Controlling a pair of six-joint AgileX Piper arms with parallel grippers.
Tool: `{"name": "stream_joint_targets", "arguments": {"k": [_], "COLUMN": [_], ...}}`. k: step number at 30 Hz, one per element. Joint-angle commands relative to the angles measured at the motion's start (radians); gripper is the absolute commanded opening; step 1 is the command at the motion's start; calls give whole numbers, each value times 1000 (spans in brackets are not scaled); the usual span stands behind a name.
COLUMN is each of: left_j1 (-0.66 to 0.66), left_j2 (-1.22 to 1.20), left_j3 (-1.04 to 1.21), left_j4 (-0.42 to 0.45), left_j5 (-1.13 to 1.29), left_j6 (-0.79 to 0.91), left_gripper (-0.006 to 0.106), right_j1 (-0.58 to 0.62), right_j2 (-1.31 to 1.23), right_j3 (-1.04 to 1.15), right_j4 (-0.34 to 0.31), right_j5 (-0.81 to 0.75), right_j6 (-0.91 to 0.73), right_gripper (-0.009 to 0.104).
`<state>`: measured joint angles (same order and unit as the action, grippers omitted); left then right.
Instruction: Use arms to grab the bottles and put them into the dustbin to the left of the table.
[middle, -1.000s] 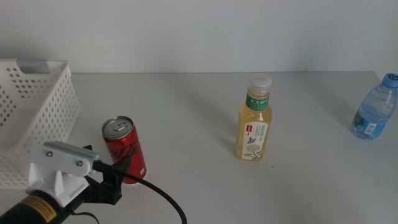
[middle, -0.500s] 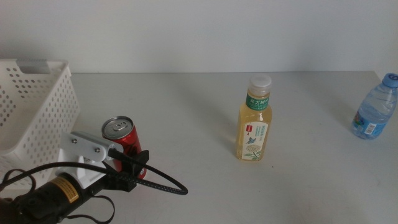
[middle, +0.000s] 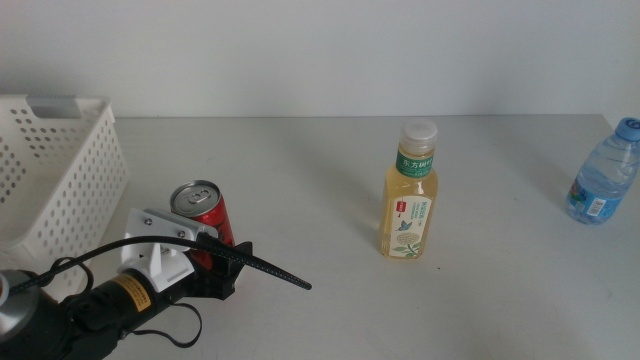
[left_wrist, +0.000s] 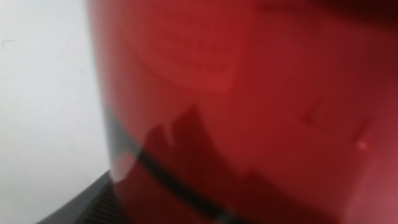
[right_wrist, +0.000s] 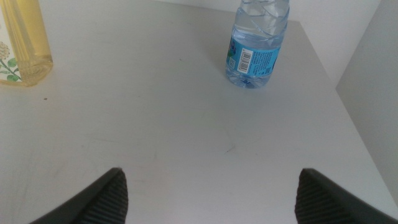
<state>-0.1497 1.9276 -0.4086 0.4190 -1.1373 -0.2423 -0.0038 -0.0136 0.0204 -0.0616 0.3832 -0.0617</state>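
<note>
Red soda can (middle: 203, 215) — now upright, beside the basket (middle: 62, 175) — between the closing jaws of the left end effector (middle: 205, 262).

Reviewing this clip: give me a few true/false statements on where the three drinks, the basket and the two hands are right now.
1. The left hand is at the red can. True.
2. The can lies in the basket. False: it stands on the table.
3. The tea bottle is tipped over. False: it stands upright, capped.
4. The right hand is open over bare table, near the water bottle. True.
</note>
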Motion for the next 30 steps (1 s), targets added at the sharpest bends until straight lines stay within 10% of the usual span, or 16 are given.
{"name": "stream_joint_targets", "arguments": {"k": [1,17,23,30], "left_j1": [1,1,3,87], "left_j2": [-34,-140,-187,-357], "left_j3": [-15,-15,-15,-109], "left_j4": [-5,15,74,438], "left_j5": [-178,-178,-136,174], "left_j6": [-3,0,-162,-564], "left_gripper": [78,56,20,-2], "right_j1": [-6,-6,-6,-6], "right_j2": [-22,-22,-22,-22], "right_j3": [-2,-2,-2,-2], "right_j4": [-13,-13,-13,-13], "right_j5": [-62,-62,-62,-62], "right_j6": [-13,-13,-13,-13], "right_gripper": [85,85,85,85]}}
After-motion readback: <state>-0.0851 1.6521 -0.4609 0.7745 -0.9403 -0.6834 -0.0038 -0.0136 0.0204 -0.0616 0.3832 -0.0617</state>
